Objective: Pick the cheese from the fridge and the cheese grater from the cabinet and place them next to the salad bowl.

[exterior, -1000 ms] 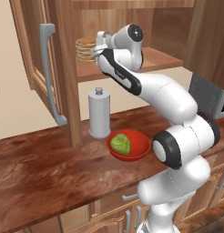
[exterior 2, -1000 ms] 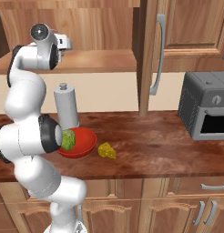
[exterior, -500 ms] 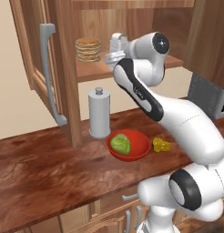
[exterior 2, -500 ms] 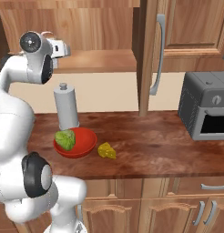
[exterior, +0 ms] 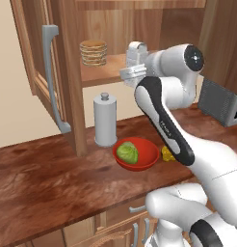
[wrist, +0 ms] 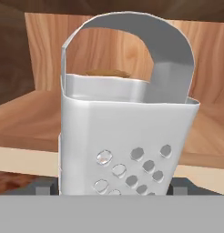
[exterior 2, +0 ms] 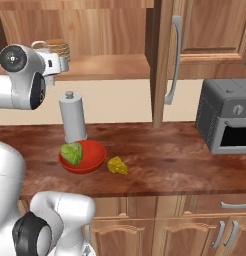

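I've got the tool (exterior: 132, 62) up at the cabinet (exterior: 67, 72) shelf, and in the hand view the cheese grater (wrist: 125, 141) sits right in front of the camera, upright, handle arching over the top, dotted holes low on its face. The dark finger tips (wrist: 43, 186) show on either side of its base, jaws closed on it and holding it. Behind the grater, a bit of the stack of tan discs (exterior: 93, 52) peeks over its rim; from the left base view that stack stands on the same shelf, left of the tool.

Using the salad bowl (exterior 2: 84, 159) as anchor: it's on the desk (exterior 2: 160, 165) with the lettuce head (exterior 2: 71, 153) inside. The cheese (exterior 2: 117, 166) lies just right of the bowl on the desk, close but apart. The grey cylinder with knob (exterior 2: 72, 117) stands just behind the bowl. The cabinet shelf is above and behind the bowl, its open door with bar handle (exterior: 54, 82) off to the left. Well right of the bowl sits a grey microwave (exterior 2: 227, 120).
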